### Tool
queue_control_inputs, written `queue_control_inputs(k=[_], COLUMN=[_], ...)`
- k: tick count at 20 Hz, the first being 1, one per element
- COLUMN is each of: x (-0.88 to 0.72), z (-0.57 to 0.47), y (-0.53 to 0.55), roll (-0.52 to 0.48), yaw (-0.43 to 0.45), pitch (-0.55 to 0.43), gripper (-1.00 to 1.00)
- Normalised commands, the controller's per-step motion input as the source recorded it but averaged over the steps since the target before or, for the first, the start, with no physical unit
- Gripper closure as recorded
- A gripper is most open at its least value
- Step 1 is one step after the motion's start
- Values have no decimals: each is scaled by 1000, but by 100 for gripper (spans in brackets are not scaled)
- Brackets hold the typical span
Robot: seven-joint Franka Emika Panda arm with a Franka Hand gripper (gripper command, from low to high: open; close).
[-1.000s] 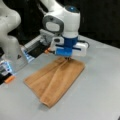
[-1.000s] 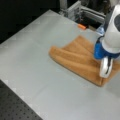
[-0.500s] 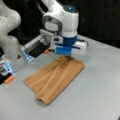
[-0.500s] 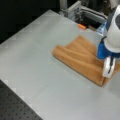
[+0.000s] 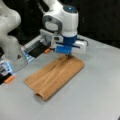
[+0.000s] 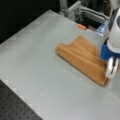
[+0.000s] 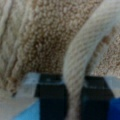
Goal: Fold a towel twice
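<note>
Counter: grey and flat counter [image 5: 100, 95], with a dark wall behind it in both front views.
Towel: the tan towel [image 5: 53, 76] lies in the middle of the counter. It is a long strip now, with two layers, and one fold is still being made. A soft rolled edge shows at a front view's bottom [image 5: 41, 95].
Towel end: the far end [image 5: 72, 61] sits right under the arm. In a front view the strip runs from the counter's middle to the right [image 6: 80, 60].
Tool: the tool [image 5: 66, 56] is down at that far end of the towel. In the wrist view its two black fingers [image 7: 51, 97] squeeze a pale band of cloth [image 7: 80, 57] that curves up between them. It is clenched on the towel's edge, most likely so that the cloth can be lifted over.
Arm: white and blue arm [image 5: 63, 23] stands straight above the towel end.
Far things: small orange bits [image 5: 47, 50] and a metal frame [image 6: 82, 10] sit at the counter's back edge, well apart from the towel.
</note>
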Motion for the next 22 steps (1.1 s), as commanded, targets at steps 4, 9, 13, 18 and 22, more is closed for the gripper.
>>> queue_control_inputs(k=[4,9,13,18,22], x=[-531,-565,-503,-346,-222], z=[29,18,-13,-60,-77], y=[-15,-63,-64,-14,53], roll=[145,161,177,168,158], yaw=[-154,-85,-28,-68,-86], pitch=[-40,-54,-55,-64,-57], gripper=[100,100,100,100,100])
